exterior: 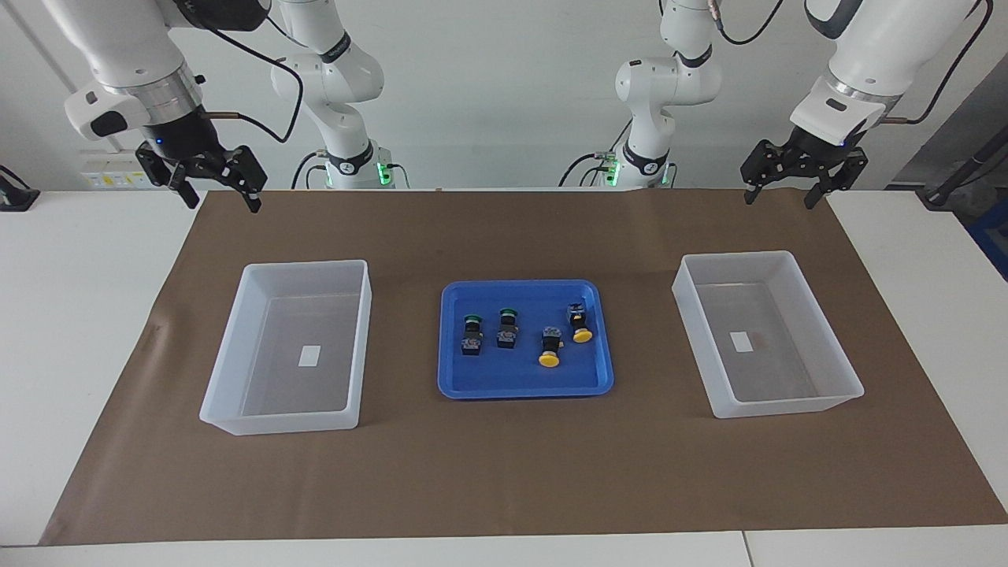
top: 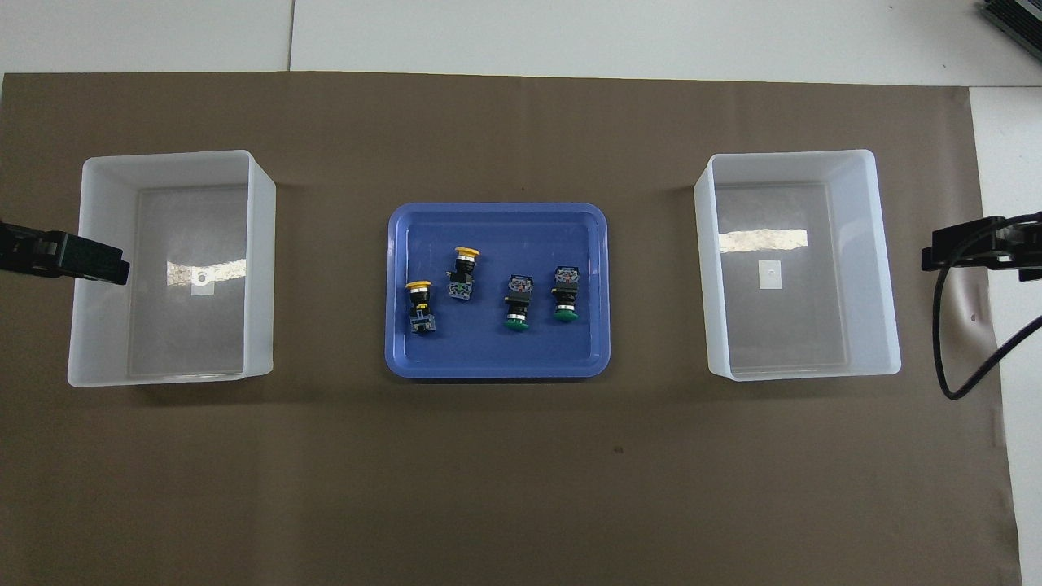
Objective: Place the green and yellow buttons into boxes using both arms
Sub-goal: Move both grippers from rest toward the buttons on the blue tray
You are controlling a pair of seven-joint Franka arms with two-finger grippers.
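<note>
green buttons [exterior: 490,331]: two in the blue tray [exterior: 472,386], toward the right arm's end
yellow buttons [exterior: 565,336]: two beside them
handling: likely light, stiff; domed caps look slippery, so take the blocky bodies
boxes [exterior: 228,370]: both without buttons
left tool [exterior: 790,190]: wide, holding nothing
right tool [exterior: 221,191]: wide, holding nothing

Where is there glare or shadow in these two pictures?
Overhead view: bright glare bands on the floors of both boxes. Facing view: no such bands, only soft shadows beside the boxes and tray; lighting is even.
</note>
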